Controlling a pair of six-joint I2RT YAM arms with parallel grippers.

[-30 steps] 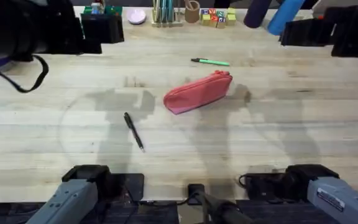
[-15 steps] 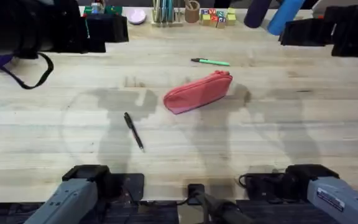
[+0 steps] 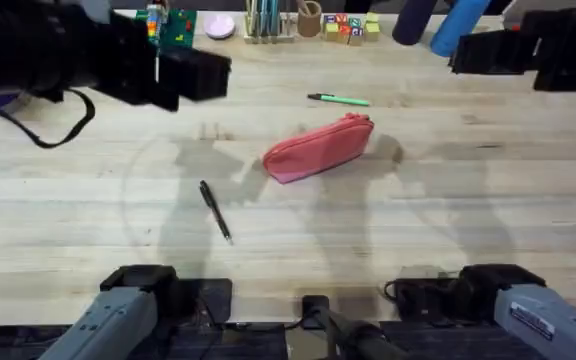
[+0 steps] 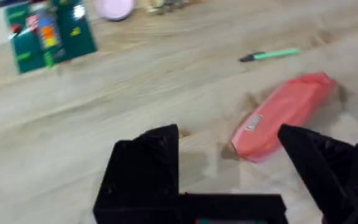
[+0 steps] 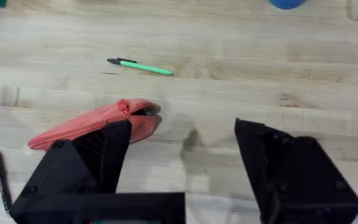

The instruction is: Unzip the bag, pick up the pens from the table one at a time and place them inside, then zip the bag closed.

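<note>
Overhead: the pink pouch [image 3: 318, 148] lies near the middle of the pale wooden worktop [image 3: 468, 220], its long axis slanting from lower left up to the far right. The green pen [image 3: 338, 99] rests beyond it, nearly level, black tip to the left. The black pen [image 3: 215, 210] lies apart on the pouch's left, running steeply toward the near edge. The left claw [image 3: 193, 75] hangs high at far left; the right claw [image 3: 488, 52] hangs at far right.

Left wrist: the left claw [image 4: 229, 162] is spread wide above bare wood, the pouch [image 4: 284, 115] beside one finger, the green pen [image 4: 269, 55] farther off.

Right wrist: the right claw [image 5: 179, 158] is also spread wide, the pouch [image 5: 92, 124] partly behind one finger, the green pen [image 5: 140, 66] beyond and the black pen [image 5: 0, 180] off to one side.
</note>
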